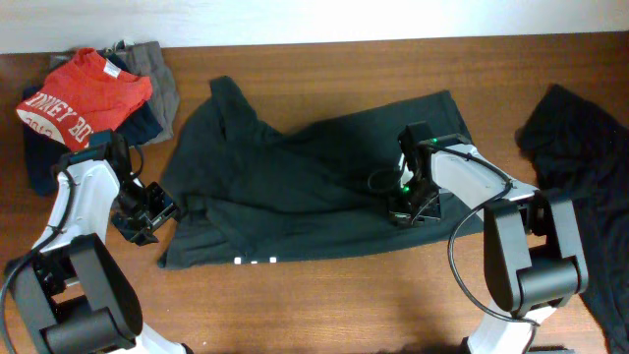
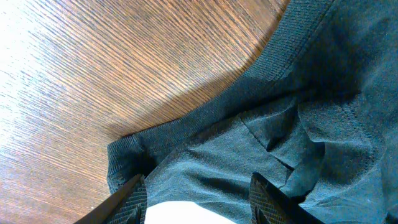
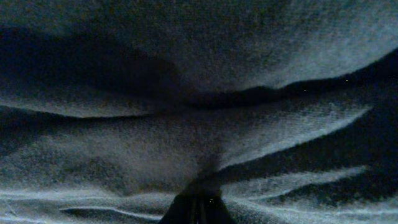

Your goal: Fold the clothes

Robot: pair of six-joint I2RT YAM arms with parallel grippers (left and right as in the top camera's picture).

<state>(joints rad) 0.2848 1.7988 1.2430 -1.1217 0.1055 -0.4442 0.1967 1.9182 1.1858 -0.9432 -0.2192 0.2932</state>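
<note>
The clothes being worked on are a black T-shirt [image 1: 295, 167], lying crumpled across the middle of the table with a bit of white lettering [image 1: 254, 261] at its near edge. My left gripper [image 1: 149, 214] stands at the shirt's left edge. In the left wrist view its jaws are open [image 2: 198, 180] over a ribbed hem [image 2: 186, 121], with fabric lying between the fingers [image 2: 134, 199]. My right gripper [image 1: 408, 211] is down on the shirt's right part. The right wrist view shows it shut [image 3: 198, 202] on a pinch of the dark fabric [image 3: 186, 62], folds radiating from the tips.
A pile of clothes sits at the back left: a red garment with white lettering [image 1: 84, 93], a grey one [image 1: 157, 74] and a navy one [image 1: 39, 162]. Another black garment [image 1: 580, 147] lies at the right edge. Bare wooden table [image 1: 324, 305] shows in front.
</note>
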